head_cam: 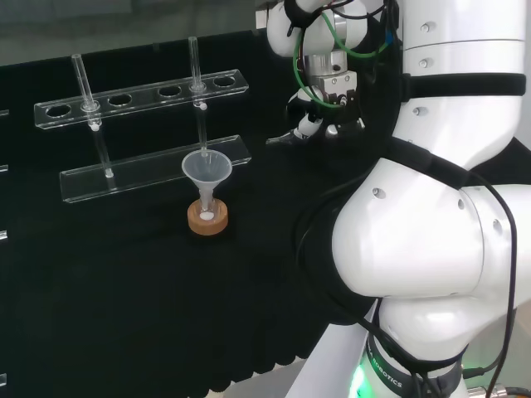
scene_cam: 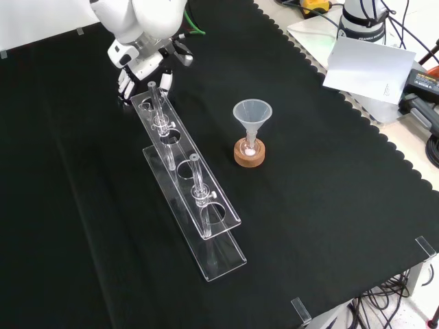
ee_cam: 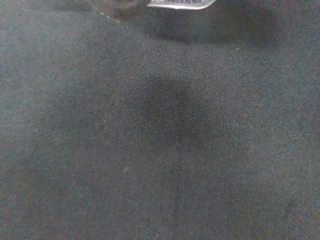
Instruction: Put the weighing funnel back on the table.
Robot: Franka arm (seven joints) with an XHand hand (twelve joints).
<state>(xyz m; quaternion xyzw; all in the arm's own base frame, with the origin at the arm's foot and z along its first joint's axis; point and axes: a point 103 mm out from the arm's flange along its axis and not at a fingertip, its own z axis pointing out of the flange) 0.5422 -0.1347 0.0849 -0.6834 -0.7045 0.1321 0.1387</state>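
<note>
In the head view my hand hangs low over the black cloth, right of the test tube rack, with its fingers curled. A thin pale clear piece, the weighing funnel, sticks out of it to the left. The front view places the hand at the far end of the rack, its fingers bent down toward the cloth. At the wrist, bare cloth lies very close, and a clear shiny rim of the weighing funnel casts a shadow on it. Whether the piece touches the cloth is not visible.
A clear two-tier test tube rack holds two tubes close beside the hand. The big funnel stands in a small flask on a cork ring. A sheet of paper lies beyond the cloth's scalloped edge.
</note>
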